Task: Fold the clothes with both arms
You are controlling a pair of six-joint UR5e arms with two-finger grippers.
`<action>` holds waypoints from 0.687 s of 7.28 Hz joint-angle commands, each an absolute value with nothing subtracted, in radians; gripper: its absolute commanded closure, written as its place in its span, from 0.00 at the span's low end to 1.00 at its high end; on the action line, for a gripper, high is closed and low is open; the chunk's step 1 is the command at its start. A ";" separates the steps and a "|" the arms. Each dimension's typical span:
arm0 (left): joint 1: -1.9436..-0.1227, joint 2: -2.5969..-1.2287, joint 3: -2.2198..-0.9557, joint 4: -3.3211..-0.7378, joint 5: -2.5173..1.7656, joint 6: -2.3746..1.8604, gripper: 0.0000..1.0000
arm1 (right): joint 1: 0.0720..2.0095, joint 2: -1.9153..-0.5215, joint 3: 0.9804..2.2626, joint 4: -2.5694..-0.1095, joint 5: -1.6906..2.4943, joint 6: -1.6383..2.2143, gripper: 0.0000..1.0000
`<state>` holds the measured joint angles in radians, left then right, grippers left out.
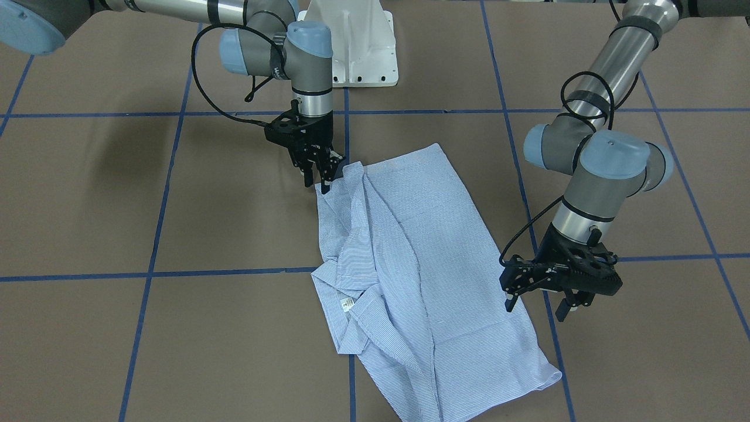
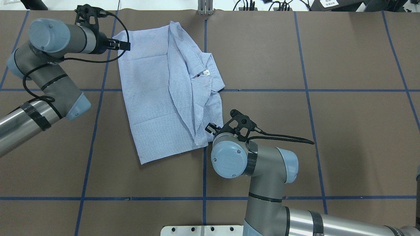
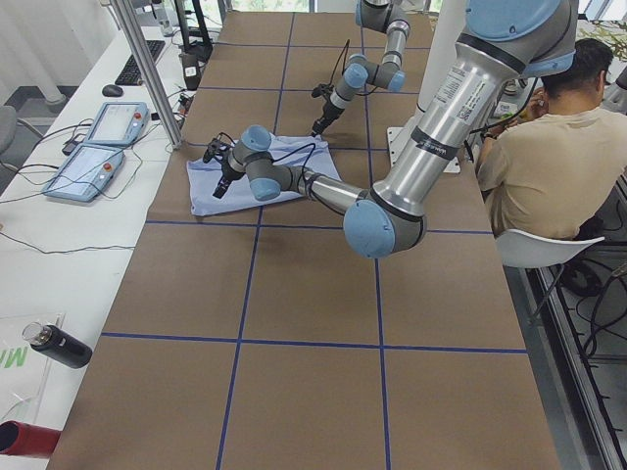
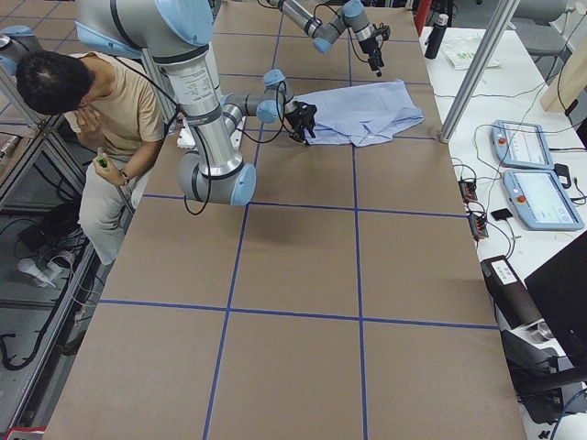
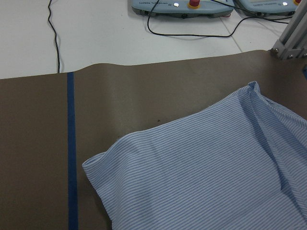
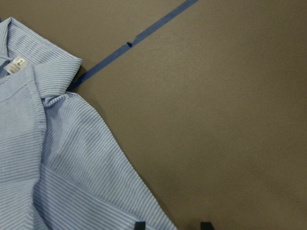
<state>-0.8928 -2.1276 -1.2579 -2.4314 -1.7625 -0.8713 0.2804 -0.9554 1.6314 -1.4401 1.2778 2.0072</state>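
The striped shirt [image 2: 157, 98] lies partly folded near the counter's [image 2: 328, 131] far edge, collar label [image 2: 206, 72] showing and sleeves hard to make out among the folds. The right end effector [image 1: 316, 183], fingers spread, stands at the shirt's near corner; overhead, it shows beside its own wrist. The left end effector [image 1: 536, 308] hovers spread beside the far corner.

Silver-grey arms [image 1: 612, 58], lt-blue caps [image 1: 615, 153], blk cables [image 2: 285, 139].
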 commanded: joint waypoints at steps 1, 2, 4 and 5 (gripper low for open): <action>-0.893 -2.128 -1.256 -2.431 -1.763 -0.871 0.00 | 0.278 -0.950 1.620 -1.440 1.276 2.006 0.52; -0.893 -2.128 -1.256 -2.431 -1.763 -0.871 0.00 | 0.275 -0.948 1.620 -1.440 1.276 2.006 0.62; -0.893 -2.128 -1.258 -2.431 -1.763 -0.871 0.00 | 0.270 -0.933 1.620 -1.439 1.263 2.010 0.84; -0.893 -2.128 -1.258 -2.431 -1.763 -0.871 0.00 | 0.268 -0.933 1.620 -1.439 1.262 2.011 1.00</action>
